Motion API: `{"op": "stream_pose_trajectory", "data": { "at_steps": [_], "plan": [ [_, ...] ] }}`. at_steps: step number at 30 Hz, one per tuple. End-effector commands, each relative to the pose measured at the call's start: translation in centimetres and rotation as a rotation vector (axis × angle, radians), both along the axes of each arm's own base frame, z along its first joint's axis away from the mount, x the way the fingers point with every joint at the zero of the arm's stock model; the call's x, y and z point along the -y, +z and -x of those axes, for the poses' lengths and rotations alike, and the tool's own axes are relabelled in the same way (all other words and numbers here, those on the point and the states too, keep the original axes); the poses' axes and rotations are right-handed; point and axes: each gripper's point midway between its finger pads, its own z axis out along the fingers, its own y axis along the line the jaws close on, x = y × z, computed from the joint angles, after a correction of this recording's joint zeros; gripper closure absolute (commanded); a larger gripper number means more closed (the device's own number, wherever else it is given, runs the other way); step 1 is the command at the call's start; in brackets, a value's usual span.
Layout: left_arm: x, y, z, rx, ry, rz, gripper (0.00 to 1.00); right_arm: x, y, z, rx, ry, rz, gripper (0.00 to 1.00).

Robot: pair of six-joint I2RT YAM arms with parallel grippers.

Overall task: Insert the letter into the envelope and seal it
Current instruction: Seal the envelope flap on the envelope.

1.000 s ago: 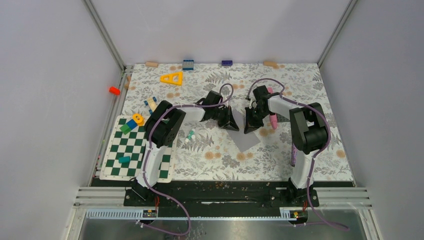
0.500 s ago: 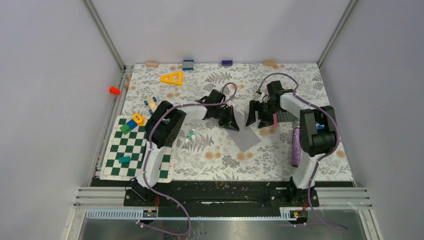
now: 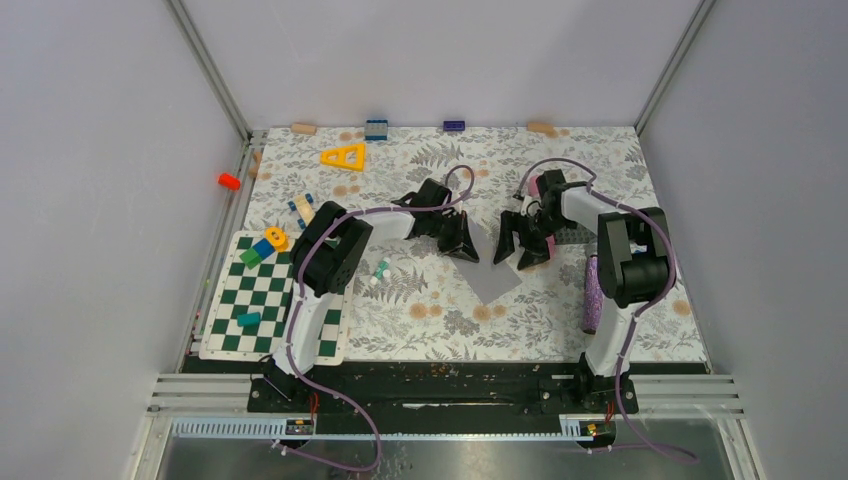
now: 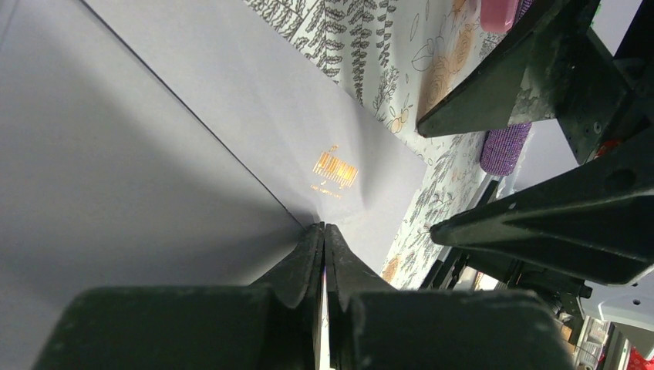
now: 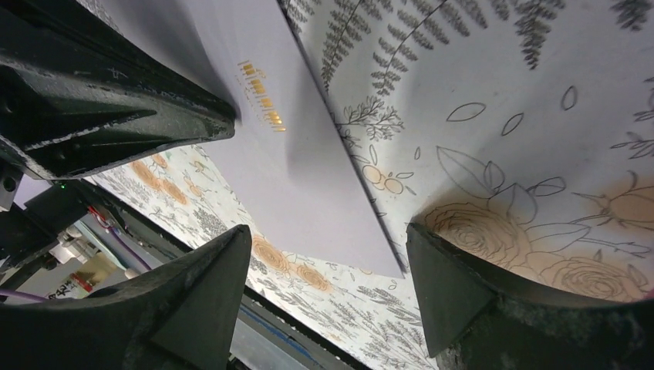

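The grey envelope [image 3: 492, 278] lies on the flowered tablecloth between my two grippers, a small gold mark [image 4: 335, 171] printed on it. My left gripper [image 3: 468, 248] is shut, its tips [image 4: 324, 228] meeting right on the edge of the envelope's flap [image 4: 116, 154], which runs out from between them. Just to the right, my right gripper [image 3: 516, 250] stands open, with the envelope's corner [image 5: 308, 185] lying below the gap [image 5: 328, 231] and nothing between its fingers. The letter is hidden from every view.
A green chequered mat [image 3: 262, 318] with coloured blocks lies at the left. A yellow triangle [image 3: 343, 156] and small blocks sit toward the back. A purple glittery roll [image 3: 592, 292], a pink object [image 3: 547, 240] and a dark studded plate [image 3: 572, 232] lie by the right arm.
My right gripper has opened and drawn back a little to the right of the envelope. The left gripper has stayed shut in the same place.
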Motion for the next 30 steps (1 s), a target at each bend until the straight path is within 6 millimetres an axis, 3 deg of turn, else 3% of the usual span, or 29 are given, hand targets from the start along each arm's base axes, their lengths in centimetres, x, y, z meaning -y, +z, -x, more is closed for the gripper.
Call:
{"op": "stream_pose_trajectory", "data": {
  "at_steps": [1,9,16,21,30],
  "plan": [
    [-0.7,-3.0,1.4,-0.026,-0.002,-0.098,1.00,-1.1,-0.3,1.8,-0.054,0.046,-0.002,0.19],
    [-0.4,-2.8,1.9,-0.012,-0.022,-0.097,1.00,-3.4,-0.6,2.0,-0.046,0.067,-0.027,0.20],
    [-0.6,-3.1,2.4,-0.014,-0.032,-0.103,1.00,-4.9,1.3,1.8,-0.025,0.022,-0.190,0.20],
    [-0.7,-3.1,2.6,-0.016,-0.033,-0.102,1.00,-5.2,1.9,1.1,-0.031,-0.048,-0.299,0.24],
    [-0.7,-2.8,2.9,-0.021,-0.032,-0.085,1.00,-5.1,1.7,-0.6,0.010,-0.135,-0.340,0.33]
  ]
}}
